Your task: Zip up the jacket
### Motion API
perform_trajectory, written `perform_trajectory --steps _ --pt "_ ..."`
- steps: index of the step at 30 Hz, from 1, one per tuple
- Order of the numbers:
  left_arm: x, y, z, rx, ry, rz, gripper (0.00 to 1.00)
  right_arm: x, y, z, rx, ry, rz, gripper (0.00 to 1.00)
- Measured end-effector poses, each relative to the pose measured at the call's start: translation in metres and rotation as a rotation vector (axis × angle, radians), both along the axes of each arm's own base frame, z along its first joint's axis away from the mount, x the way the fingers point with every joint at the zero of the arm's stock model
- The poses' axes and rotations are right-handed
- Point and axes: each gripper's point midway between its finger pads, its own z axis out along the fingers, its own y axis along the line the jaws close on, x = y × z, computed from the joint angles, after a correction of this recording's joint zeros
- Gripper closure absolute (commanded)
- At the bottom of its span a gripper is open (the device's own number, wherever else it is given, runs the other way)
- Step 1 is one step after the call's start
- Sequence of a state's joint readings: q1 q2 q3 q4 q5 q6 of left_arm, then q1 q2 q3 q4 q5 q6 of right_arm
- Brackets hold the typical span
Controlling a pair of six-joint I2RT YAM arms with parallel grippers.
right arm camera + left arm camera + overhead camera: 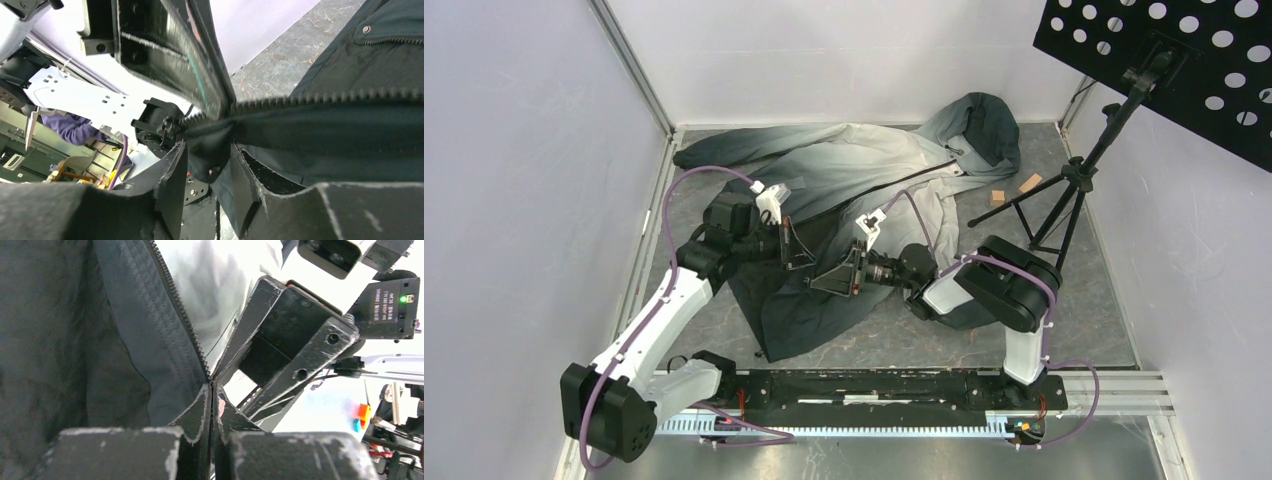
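The jacket lies spread over the table, hood at the far right and dark lower part toward me. My left gripper and right gripper meet over its dark lower front. In the left wrist view the left gripper is shut, pinching the end of the toothed zipper edge. In the right wrist view the right gripper stands open, a dark corner of the jacket hanging between its fingers. The zipper teeth run off to the right.
A black tripod holding a perforated black board stands at the right. Two small wooden blocks lie beside its legs. White walls close in the left, back and right sides. The arms' base rail runs along the near edge.
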State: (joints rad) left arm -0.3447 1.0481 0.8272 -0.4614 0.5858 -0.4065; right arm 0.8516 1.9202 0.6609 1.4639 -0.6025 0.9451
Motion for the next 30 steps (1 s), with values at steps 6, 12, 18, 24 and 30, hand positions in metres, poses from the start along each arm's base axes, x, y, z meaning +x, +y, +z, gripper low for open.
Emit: perform_trajectory --steps 6,12,18,24,30 --pt "-0.002 0.007 0.015 0.031 -0.040 0.012 0.98 -0.011 -0.016 0.000 -0.010 -0.004 -0.026 0.47" --pt "-0.003 0.008 0.039 0.029 -0.119 -0.011 0.98 -0.014 -0.017 0.008 0.006 -0.003 -0.020 0.43" --pt "-0.009 0.007 0.040 0.030 -0.140 -0.063 0.98 -0.016 -0.004 0.026 0.052 0.015 0.004 0.40" --pt "-0.013 0.003 0.043 0.009 -0.141 -0.099 0.98 -0.016 0.010 0.034 0.079 0.045 0.025 0.41" --pt "-0.015 0.001 0.045 -0.005 -0.144 -0.115 0.98 -0.012 0.016 0.040 0.097 0.064 0.020 0.41"
